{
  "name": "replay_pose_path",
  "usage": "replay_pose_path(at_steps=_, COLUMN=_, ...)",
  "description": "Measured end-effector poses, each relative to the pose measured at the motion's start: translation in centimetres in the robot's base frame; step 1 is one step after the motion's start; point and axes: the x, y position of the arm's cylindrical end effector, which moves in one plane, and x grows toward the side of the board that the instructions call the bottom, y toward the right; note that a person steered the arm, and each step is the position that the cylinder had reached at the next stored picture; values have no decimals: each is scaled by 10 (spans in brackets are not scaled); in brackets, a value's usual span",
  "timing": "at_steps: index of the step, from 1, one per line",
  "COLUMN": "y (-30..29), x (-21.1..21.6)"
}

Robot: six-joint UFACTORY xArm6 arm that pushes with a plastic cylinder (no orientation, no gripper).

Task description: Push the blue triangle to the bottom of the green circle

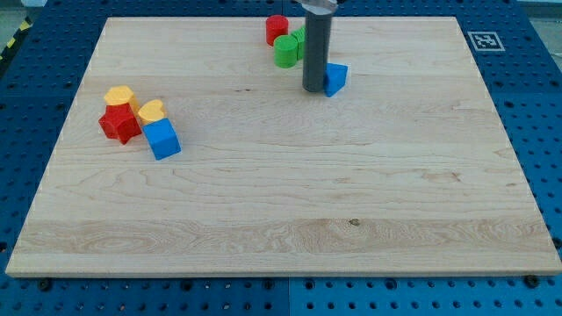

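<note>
The blue triangle (336, 78) lies near the view's top centre of the wooden board (281, 202). My tip (314, 89) rests on the board, touching the triangle's left side. The green circle (285, 51) sits up and to the left of the tip, with a second green block (299, 37) partly hidden behind the rod. The blue triangle is to the lower right of the green circle.
A red cylinder (277, 29) stands just above the green circle. At the view's left is a cluster: a red star (118, 123), a yellow block (118, 95), another yellow block (151, 111) and a blue cube (162, 139).
</note>
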Motion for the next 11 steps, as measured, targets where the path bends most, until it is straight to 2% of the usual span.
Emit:
replay_pose_path(at_steps=1, y=19, x=35)
replay_pose_path(at_steps=2, y=89, x=43)
replay_pose_path(at_steps=3, y=115, x=13)
replay_pose_path(at_steps=4, y=88, x=-17)
replay_pose_path(at_steps=5, y=81, x=-12)
replay_pose_path(at_steps=7, y=18, x=-14)
replay_pose_path(at_steps=8, y=12, x=-19)
replay_pose_path(at_steps=9, y=34, x=-20)
replay_pose_path(at_steps=10, y=31, x=-41)
replay_pose_path(at_steps=11, y=24, x=-37)
